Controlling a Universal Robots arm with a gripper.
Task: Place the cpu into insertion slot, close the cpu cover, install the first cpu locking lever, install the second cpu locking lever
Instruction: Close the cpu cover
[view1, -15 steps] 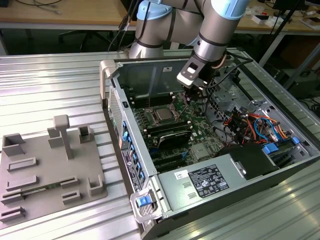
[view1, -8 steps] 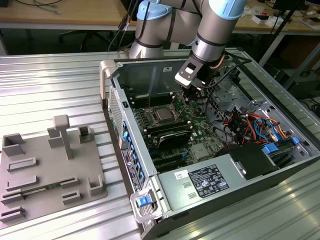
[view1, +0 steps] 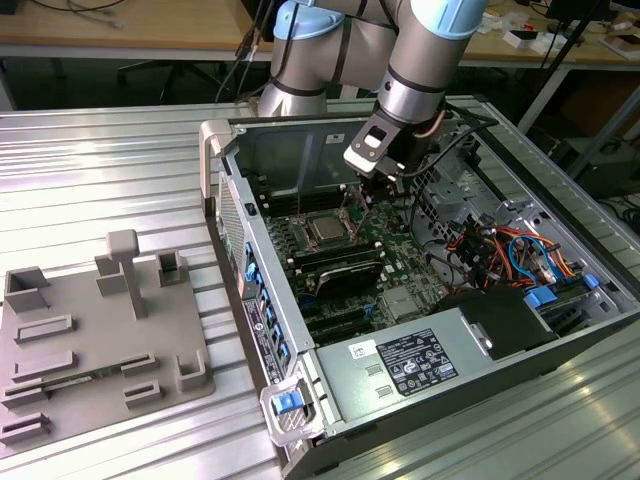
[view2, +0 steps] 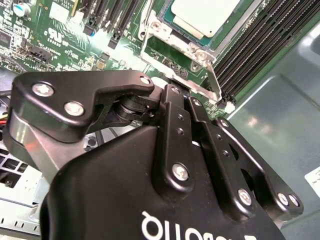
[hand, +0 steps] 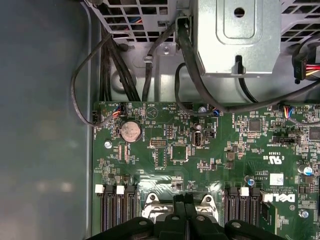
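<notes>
From where I stand, the gripper (view1: 372, 190), its fingers (hand: 178, 210) pressed together, hangs inside the computer case (view1: 262, 290), near two o'clock of the cpu (view1: 325, 228), which lies in its socket, beside the open cpu cover (view2: 186, 46).

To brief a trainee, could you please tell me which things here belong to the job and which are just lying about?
Job in hand: cpu, cpu cover, claw.
Lying about: grey fixture tray, power supply, coin battery, coloured cables.

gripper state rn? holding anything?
Gripper: closed, fingers pressed together with nothing seen between them, close beside the cpu, which sits in its socket.
</notes>
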